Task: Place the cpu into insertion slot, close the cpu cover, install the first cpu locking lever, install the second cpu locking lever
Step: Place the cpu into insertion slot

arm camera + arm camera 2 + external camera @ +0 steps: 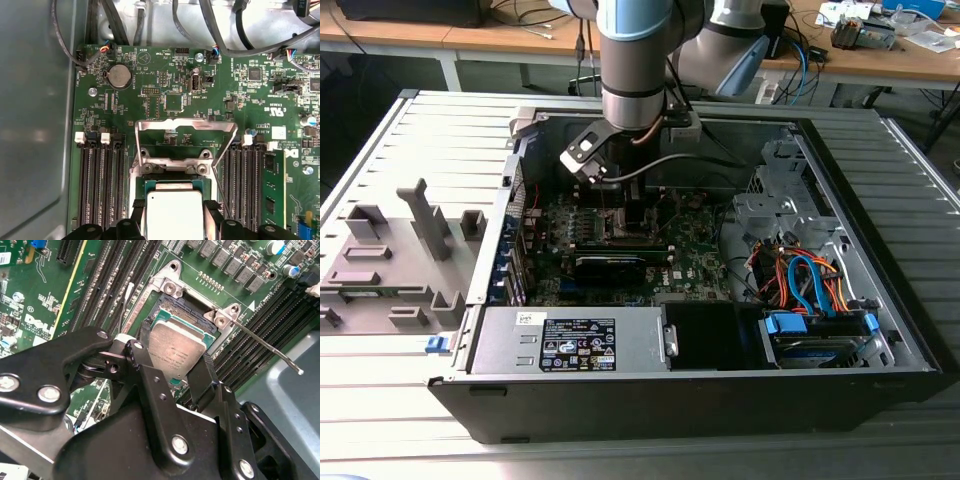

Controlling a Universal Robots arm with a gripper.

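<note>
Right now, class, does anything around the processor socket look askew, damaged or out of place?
Nothing stands out. The cpu, clamped in the gripper, lines up squarely with the insertion slot; the cpu cover stands open and a locking lever juts free.

The arm [638, 60] was a thick silver-grey tube with pale blue caps at its joints, and a grey cable [670, 163] curved out beside its wrist. The gripper [174, 352] was matt black, built of flat linked bars pinned with round silver screws [180, 444]. Its fingers [202, 375] were narrow and dark.
</note>
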